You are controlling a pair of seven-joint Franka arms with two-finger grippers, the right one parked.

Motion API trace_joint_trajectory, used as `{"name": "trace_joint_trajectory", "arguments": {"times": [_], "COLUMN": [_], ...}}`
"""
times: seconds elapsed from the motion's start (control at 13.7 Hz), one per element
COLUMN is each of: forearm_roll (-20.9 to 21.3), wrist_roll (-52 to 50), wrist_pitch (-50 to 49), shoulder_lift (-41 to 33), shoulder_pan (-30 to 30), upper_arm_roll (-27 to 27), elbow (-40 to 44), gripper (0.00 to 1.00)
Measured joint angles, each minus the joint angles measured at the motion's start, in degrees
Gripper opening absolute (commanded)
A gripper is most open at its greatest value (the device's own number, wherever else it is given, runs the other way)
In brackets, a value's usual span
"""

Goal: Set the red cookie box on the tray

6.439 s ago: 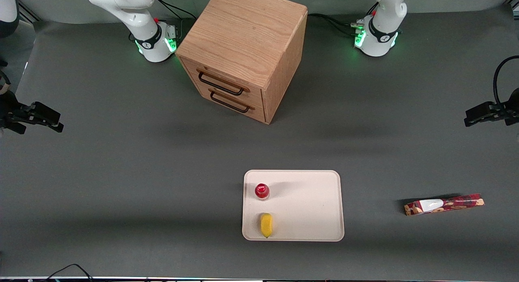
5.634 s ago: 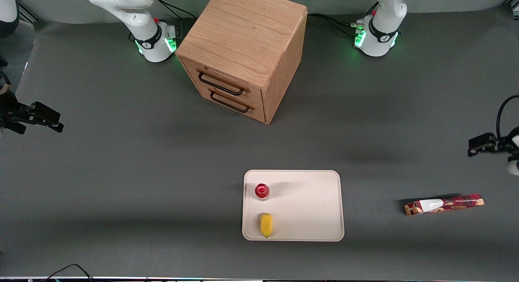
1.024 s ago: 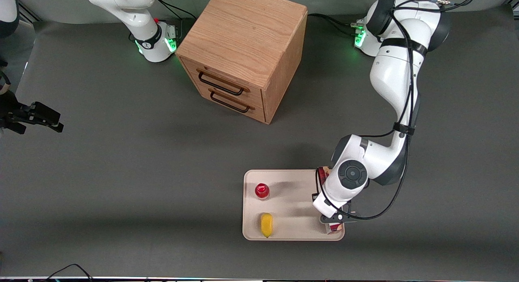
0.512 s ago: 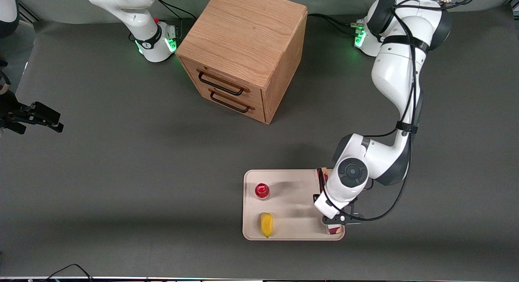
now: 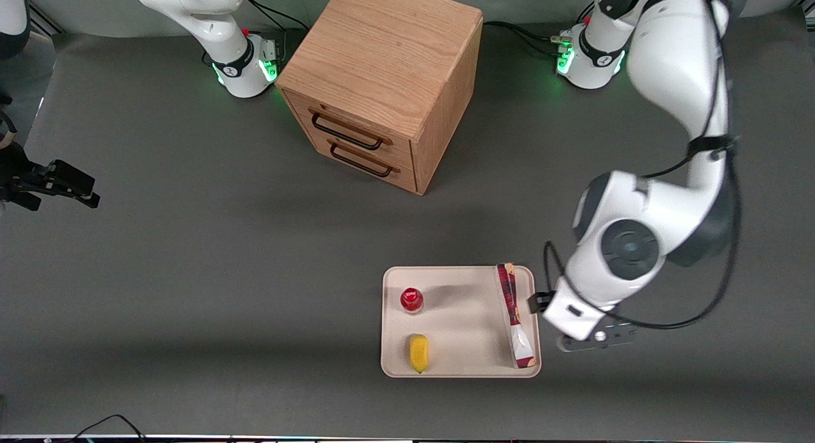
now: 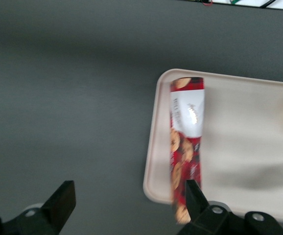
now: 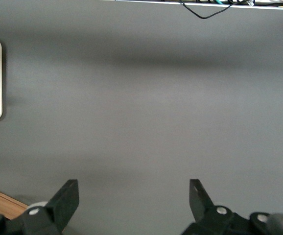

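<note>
**Front view: cookie box lying on the tray, pincer spread wide and clear of it**

Front view, reading across from the parked arm's end: a wooden drawer cabinet (image 5: 382,86) with two dark handles stands on the grey table (image 5: 191,271), farther from the camera than everything else. Nearer the camera sits the cream tray (image 5: 465,322). On it are a small red-capped bottle (image 5: 411,300) and, nearer the camera, a yellow object (image 5: 418,353). The red cookie box (image 5: 514,316) lies flat along the tray's edge toward the working arm's end, spanning almost the whole short side. Just beside that edge, above the bare table, hangs the left arm's pincer (image 5: 582,331).

The left wrist view shows its fingers (image 6: 63,200) spread wide, gripping nothing, with the red cookie box (image 6: 185,147) sticking out over the tray's rim (image 6: 153,142) at one end.
</note>
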Motion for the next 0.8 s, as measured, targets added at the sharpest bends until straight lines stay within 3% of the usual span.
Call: {"name": "trace_joint_trajectory", "arguments": {"times": [0.29,0.44,0.8], "forearm_roll": [-3.8,-6.1,-6.4], "wrist_roll": [17.8,21.9,24.3], "wrist_pitch": [-9.4,-12.7,-14.5], "shoulder_lift": [-7.4,-10.1,-20.0], "shoulder_pan": [5.2,5.8,5.9], "upper_arm_roll": [3.5,6.7,9.3], "elbow": [-0.1,-0.7,-10.4], "gripper": [1.0,1.0,1.0]}}
